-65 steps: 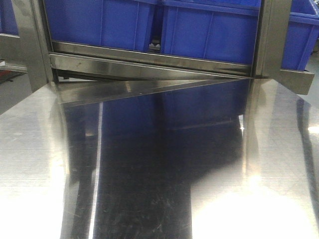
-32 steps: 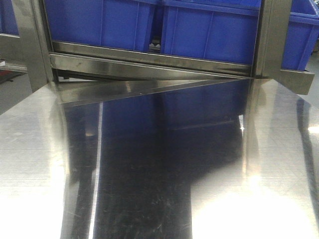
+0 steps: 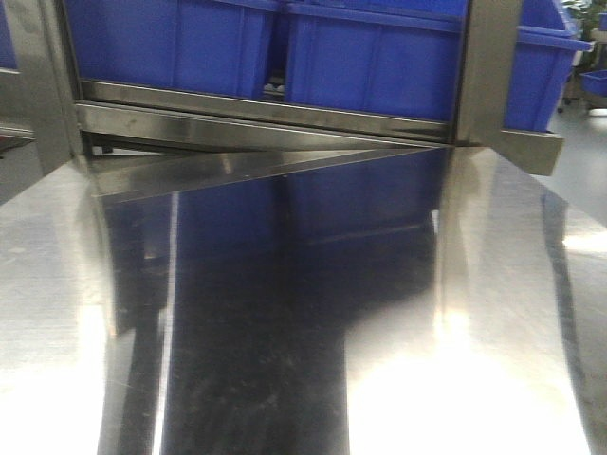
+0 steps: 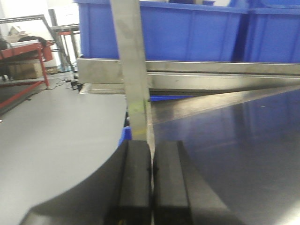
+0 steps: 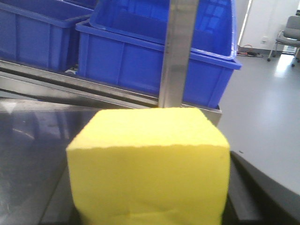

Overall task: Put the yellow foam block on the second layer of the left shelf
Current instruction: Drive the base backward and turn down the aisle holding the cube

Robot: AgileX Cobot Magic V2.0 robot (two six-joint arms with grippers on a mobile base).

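Note:
The yellow foam block fills the lower part of the right wrist view. My right gripper is shut on it, its black fingers just showing at the block's sides. The block is held above a shiny steel surface. My left gripper is shut and empty, its black fingers pressed together, in front of a steel shelf post. Neither gripper nor the block shows in the front view.
Blue plastic bins stand on a steel shelf rail behind the reflective steel tabletop. Steel posts stand at each side. A blue bin and a post are ahead of the right gripper. A red rack stands far left.
The front view has shifted: the bins, rail and posts now sit further left and slightly higher in the frame, and more floor shows at the far right.

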